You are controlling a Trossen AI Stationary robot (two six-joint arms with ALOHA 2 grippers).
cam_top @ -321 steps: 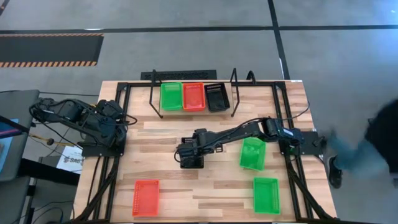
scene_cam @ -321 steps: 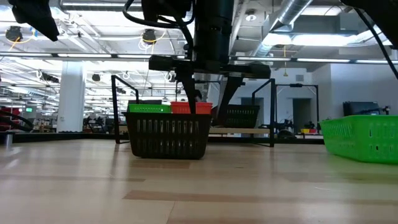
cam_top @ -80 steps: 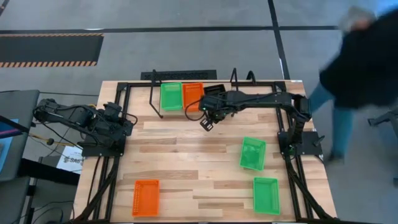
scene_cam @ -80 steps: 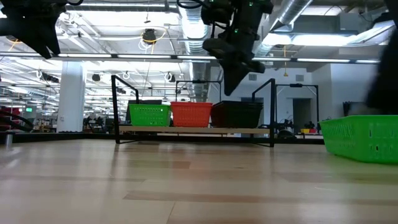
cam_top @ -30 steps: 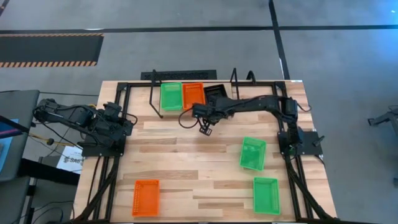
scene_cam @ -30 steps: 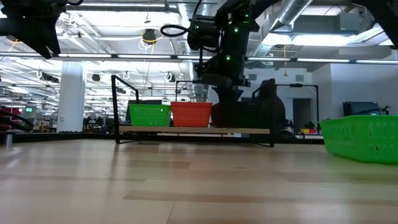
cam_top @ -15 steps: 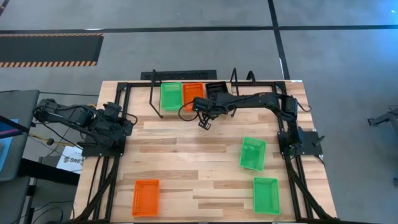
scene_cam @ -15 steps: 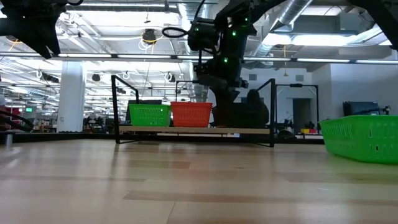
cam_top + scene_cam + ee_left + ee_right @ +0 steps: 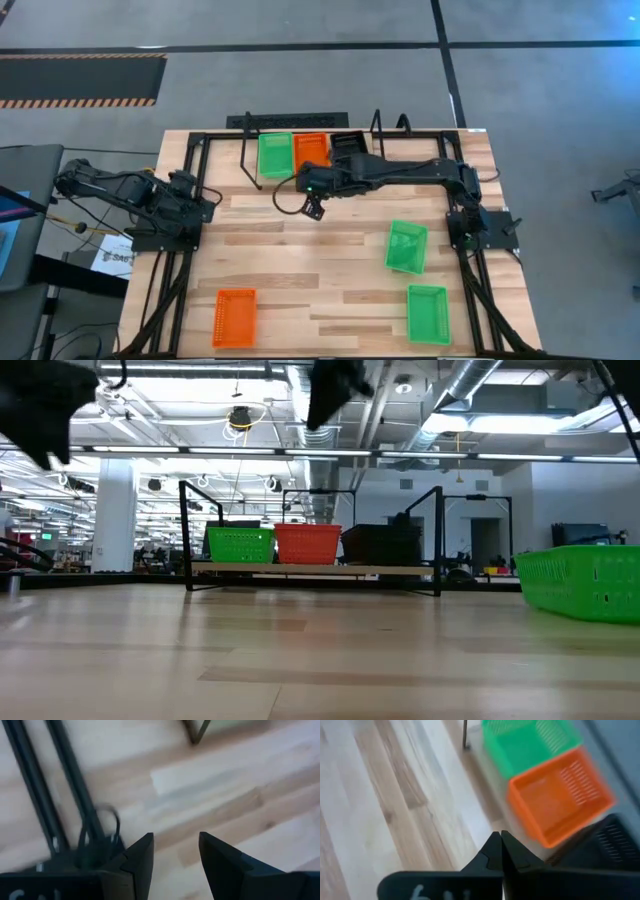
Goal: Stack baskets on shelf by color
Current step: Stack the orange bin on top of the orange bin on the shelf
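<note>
i count seven baskets in the top-down view: three green, two orange, two black. on the shelf [image 9: 250,165] at the far edge of the table [image 9: 290,260] there's a row of three side by side: green basket [image 9: 275,155], orange basket [image 9: 309,150], two stacked black baskets [image 9: 346,143], the last partly hidden under the right arm. the level camera shows all three sitting upright on the rack.

loose on the table: two more green ones on the right side, one tilted [image 9: 406,247] mid-table and one [image 9: 428,314] near the front edge, well apart from each other. second orange one [image 9: 234,318] sits at the front left.

right gripper [image 9: 314,209] hangs over bare wood just in front of the shelf, near the orange basket, fingers pressed together and carrying nothing i can see. its wrist camera shows the closed tips with the green, orange and black baskets beyond.

left gripper [image 9: 175,852] is parked at the left edge by the frame, fingers spread, nothing between them, bare wood below.
</note>
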